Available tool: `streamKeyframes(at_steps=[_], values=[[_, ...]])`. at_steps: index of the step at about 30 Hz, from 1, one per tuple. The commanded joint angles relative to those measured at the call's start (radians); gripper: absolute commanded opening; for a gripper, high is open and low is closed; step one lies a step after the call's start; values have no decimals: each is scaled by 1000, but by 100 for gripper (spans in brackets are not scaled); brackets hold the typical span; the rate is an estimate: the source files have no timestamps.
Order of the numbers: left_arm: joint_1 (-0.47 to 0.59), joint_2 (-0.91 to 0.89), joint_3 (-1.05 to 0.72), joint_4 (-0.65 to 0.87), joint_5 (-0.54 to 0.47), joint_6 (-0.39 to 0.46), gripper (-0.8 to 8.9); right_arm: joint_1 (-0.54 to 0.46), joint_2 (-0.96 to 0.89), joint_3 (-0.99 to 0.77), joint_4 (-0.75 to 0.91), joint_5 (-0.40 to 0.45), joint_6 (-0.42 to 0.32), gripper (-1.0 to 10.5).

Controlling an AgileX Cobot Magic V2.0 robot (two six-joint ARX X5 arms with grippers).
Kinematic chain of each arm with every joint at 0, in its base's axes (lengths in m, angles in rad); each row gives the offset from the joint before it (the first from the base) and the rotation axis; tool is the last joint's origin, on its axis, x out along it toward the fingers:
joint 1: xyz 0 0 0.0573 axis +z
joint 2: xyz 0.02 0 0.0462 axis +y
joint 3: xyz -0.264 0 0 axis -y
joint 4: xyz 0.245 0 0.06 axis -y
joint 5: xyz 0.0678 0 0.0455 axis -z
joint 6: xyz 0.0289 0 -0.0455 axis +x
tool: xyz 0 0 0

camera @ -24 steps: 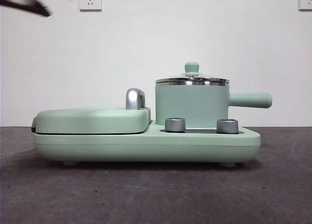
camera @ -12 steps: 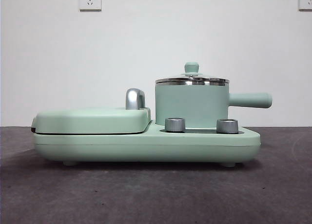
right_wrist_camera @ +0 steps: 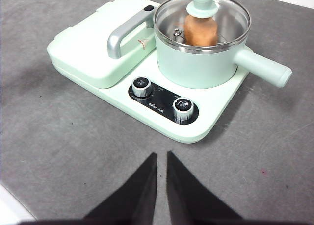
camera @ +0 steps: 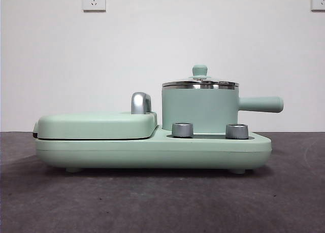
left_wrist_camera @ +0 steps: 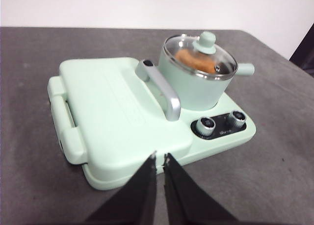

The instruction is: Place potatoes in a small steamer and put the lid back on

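Potato [right_wrist_camera: 200,30] in the steamer [right_wrist_camera: 198,63], lid [right_wrist_camera: 202,20] on.

The glass lid sits on the steamer's steel rim, the orange-brown potato showing through it. The steamer stands on the cooker [camera: 152,149] beside the closed grill plate [left_wrist_camera: 110,112], handle pointing away from it. My left claw [left_wrist_camera: 160,159] and right claw [right_wrist_camera: 161,156] hang above the grey worktop [right_wrist_camera: 64,137], both nearly closed, gripping nothing.

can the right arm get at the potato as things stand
Probably not directly. The potato sits inside the steamer under the glass lid, which covers it fully. The right tool hangs clear in front of the cooker and would have to lift the lid first.
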Motion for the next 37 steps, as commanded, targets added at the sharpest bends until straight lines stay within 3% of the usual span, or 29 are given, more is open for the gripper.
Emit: streamKeyframes(at_steps=[1,12,13,14,18,22,25,32,37], values=[[-3,-1,5,11,0,0,6,6,-1,6,13,-2,3,17],[-2,-6,5,10,0,6,6,6,-2,6,14,2,3,17],[4,-18,-3,27,-14,73,6,6,-2,6,15,2,3,17],[12,-27,-21,56,-15,79,6,6,-2,6,15,2,3,17],[90,-122,-186,204,-39,82,6,6,-2,6,16,2,3,17],[195,-221,-398,337,-128,87,6,6,-2,6,19,2,3,17],[264,-261,-507,377,-135,78,6,6,-3,6,19,2,3,17],[342,-310,-661,448,-135,84,6,6,-3,6,19,2,3,17],[357,-377,-660,438,-144,98,6,6,-3,6,19,2,3,17]])
